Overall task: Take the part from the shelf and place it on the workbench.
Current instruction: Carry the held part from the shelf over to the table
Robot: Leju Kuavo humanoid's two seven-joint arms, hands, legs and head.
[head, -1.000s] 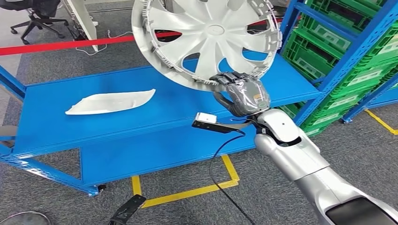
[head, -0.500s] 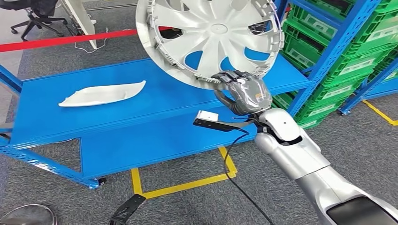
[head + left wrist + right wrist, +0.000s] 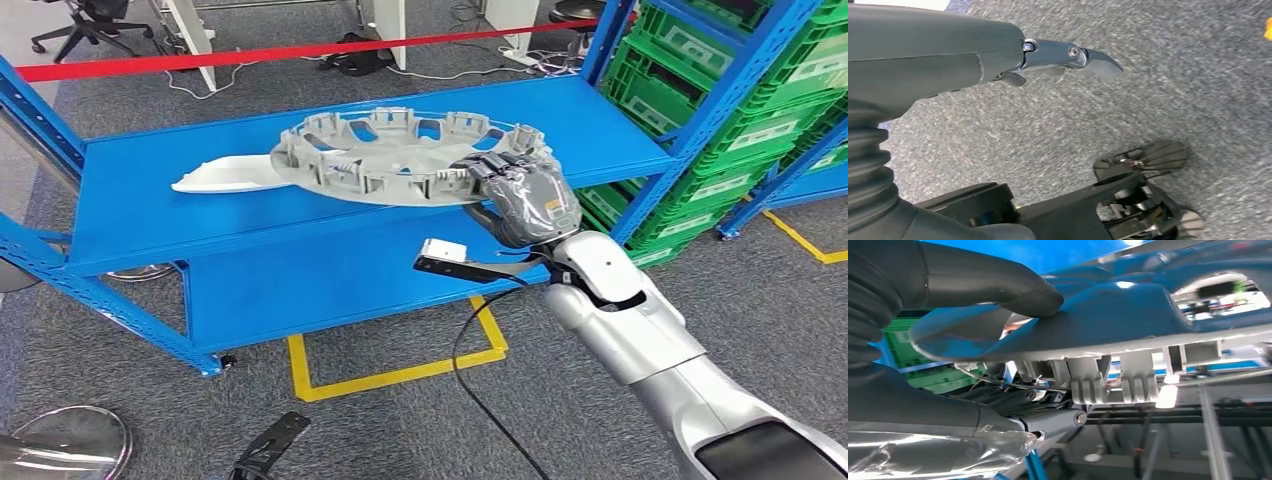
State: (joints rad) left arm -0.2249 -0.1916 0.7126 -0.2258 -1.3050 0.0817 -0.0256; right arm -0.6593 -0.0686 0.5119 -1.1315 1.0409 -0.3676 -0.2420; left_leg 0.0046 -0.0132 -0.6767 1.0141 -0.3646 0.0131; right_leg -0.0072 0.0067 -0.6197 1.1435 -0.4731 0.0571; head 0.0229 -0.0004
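Hubcap [image 3: 400, 160] held flat, ribbed side up, over blue workbench [image 3: 150, 215]; right hand [image 3: 520, 195] grasps its rim; left hand [image 3: 948, 55] slack, holding nothing.

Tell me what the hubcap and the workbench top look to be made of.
Hubcap: likely moulded plastic, matte silver-grey; ribbed clips stand along its rim. Workbench: probably sheet metal, smooth glossy blue paint, thin folded edges. The right hand grips the hubcap's rim.
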